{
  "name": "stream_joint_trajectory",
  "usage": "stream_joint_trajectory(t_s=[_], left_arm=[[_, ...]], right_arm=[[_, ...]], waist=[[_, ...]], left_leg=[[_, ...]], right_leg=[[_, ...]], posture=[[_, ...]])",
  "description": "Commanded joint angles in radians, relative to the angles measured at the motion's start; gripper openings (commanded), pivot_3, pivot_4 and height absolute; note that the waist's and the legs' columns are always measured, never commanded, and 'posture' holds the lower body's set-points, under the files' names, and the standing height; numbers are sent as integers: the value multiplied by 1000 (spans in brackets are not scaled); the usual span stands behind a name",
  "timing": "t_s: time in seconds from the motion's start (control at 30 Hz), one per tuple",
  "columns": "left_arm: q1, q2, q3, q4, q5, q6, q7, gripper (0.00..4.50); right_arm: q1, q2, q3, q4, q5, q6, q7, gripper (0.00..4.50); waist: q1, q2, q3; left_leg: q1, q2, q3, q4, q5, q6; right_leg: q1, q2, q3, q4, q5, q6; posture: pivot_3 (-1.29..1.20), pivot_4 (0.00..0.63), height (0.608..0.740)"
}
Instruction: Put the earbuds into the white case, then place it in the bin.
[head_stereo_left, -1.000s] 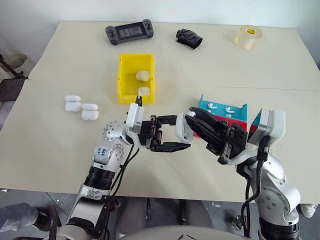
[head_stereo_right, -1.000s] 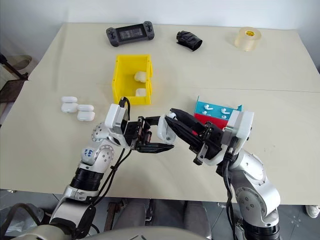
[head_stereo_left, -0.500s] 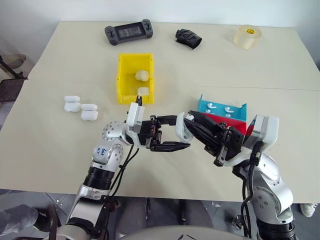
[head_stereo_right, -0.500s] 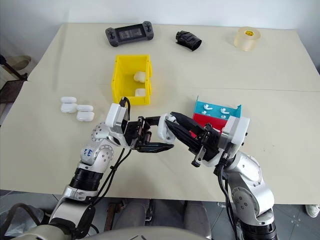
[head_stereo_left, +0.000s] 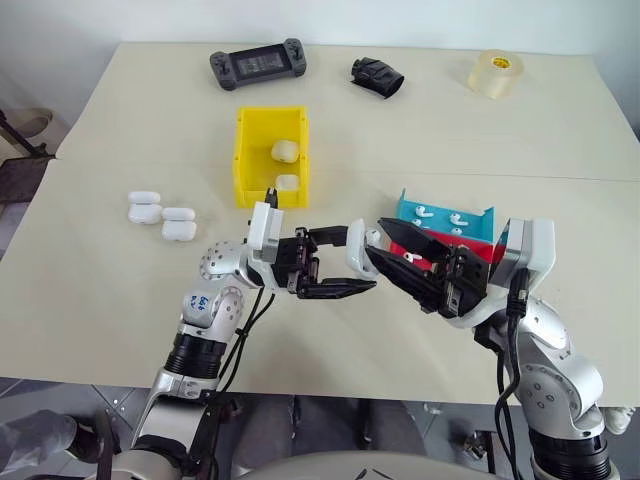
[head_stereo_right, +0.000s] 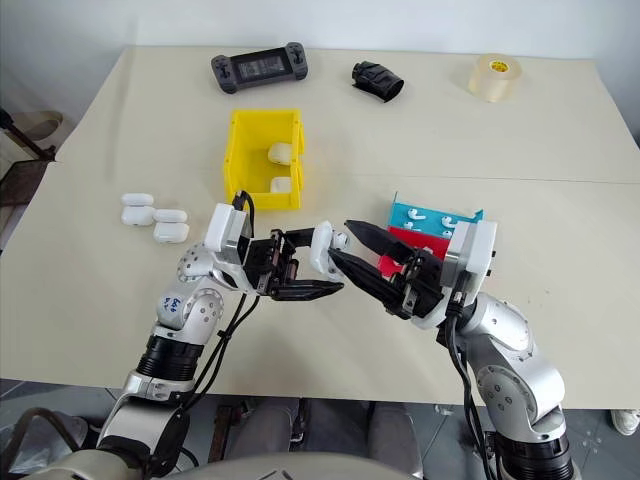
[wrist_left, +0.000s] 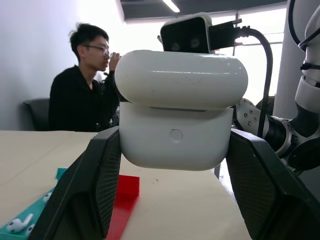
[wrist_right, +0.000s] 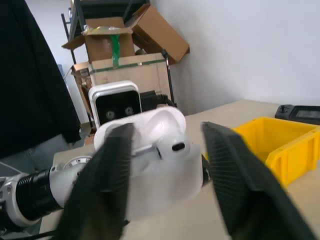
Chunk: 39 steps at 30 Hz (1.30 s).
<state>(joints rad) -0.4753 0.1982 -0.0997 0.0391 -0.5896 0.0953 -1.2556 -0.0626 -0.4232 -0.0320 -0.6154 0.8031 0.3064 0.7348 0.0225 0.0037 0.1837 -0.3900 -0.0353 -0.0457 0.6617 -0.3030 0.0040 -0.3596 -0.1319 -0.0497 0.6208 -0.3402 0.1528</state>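
Holding 1 case, yellow bin (head_stereo_left: 253, 150), earbuds (head_stereo_left: 440, 214) in blue tray (head_stereo_left: 484, 225)

Head stereo pair overhead, wrist cameras close on white case (wrist_left: 182, 120)

left arm: reaching toward the right arm, left gripper (head_stereo_left: 343, 262) clamping the white case (wrist_left: 182, 110) between both fingers | right arm: reaching toward the left arm, right gripper (head_stereo_left: 392, 245) fingers standing spread on either side of the case
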Motion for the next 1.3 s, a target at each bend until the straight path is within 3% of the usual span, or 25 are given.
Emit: stream_joint_trajectory(t_s=[0.03,0.13,0.27,0.4,0.63,0.8,1.0,1.1,1.3], left_arm=[[-21,-15,2,-45,-16,-16,5,2779],[-3,-2,4,-49,-7,-16,5,2779],[62,41,-1,-55,23,-60,-33,2779],[104,61,-7,-76,21,-70,-37,2779],[131,54,-17,-96,28,-80,-21,2779],[148,53,-23,-114,32,-88,-5,2779],[185,67,-23,-146,31,-91,7,2779],[198,69,-24,-157,34,-93,17,2779],[228,58,-41,-175,43,-111,42,2779]], right_arm=[[-7,-21,-8,-19,23,20,7,3604],[10,-57,-48,-43,19,15,13,4474],[173,-182,-260,-43,29,-2,84,4474],[336,-240,-457,77,-17,-81,204,4474],[379,-270,-560,311,-138,-227,312,4474],[259,-313,-499,379,-183,-198,292,4474],[-57,-469,-314,456,-255,101,172,4474],[-216,-525,-215,545,-296,175,207,4474],[-590,-604,110,826,-503,316,341,4474]], waist=[[1,0,0],[2,0,0],[4,0,0],[5,0,0],[0,0,0],[0,1,0],[0,2,0],[6,2,0],[2,4,1]], left_leg=[[0,0,0,0,0,0],[0,0,0,0,0,0],[0,0,0,-1,0,1],[0,-1,1,-2,-1,2],[3,-1,3,-1,-1,2],[3,4,4,-1,0,1],[2,4,5,0,0,1],[1,4,2,0,0,1],[-2,2,2,0,0,2]], right_leg=[[0,0,0,0,0,0],[0,0,0,0,0,0],[0,-1,0,-1,0,0],[2,-1,-1,-3,0,0],[4,0,0,-8,0,0],[4,0,1,-8,0,0],[3,-1,1,-9,0,0],[3,-1,-1,-9,0,0],[1,-2,0,-12,0,0]], posture=[[0,150,740],[0,150,740],[0,150,740],[0,150,740],[0,150,740],[0,150,740],[0,150,740],[0,150,740],[0,150,740]])
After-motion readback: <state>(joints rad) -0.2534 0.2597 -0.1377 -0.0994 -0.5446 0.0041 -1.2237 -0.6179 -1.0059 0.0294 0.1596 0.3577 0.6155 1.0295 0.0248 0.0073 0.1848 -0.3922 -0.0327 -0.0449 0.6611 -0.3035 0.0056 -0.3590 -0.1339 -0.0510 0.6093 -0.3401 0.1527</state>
